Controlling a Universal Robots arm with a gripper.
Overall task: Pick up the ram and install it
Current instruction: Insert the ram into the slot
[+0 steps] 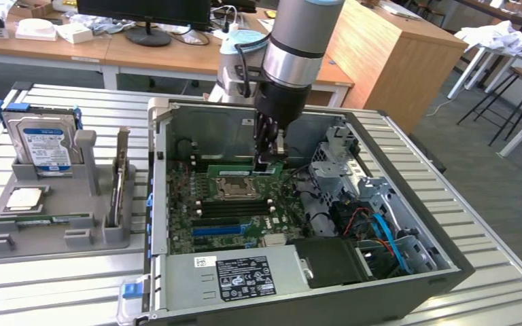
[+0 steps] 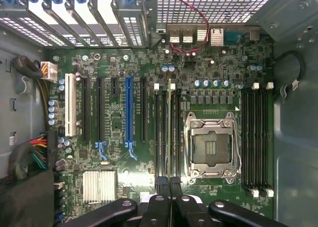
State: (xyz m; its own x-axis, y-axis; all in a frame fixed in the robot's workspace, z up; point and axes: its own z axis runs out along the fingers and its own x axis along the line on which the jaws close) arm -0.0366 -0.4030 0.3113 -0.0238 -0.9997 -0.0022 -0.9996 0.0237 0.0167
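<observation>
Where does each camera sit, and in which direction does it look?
Exterior view: off the arm, high up, looking down at an angle into the open computer case; the arm and its gripper reach into the case.
Wrist view: on the wrist, looking straight down on the motherboard; the gripper shows at the picture's edge, shut on the ram.
Shared: the gripper, the ram, the processor socket and the motherboard.

No word or number can be read. The hard drive (image 1: 46, 146), upright at the grey holder's (image 1: 25, 238) far corner, bears a blue-and-white label with illegible print. The power supply (image 1: 184, 285), along the computer case's (image 1: 397, 299) near edge, carries a black label (image 1: 245, 278) and a white barcode sticker (image 1: 203, 262), both too fine to read.
</observation>
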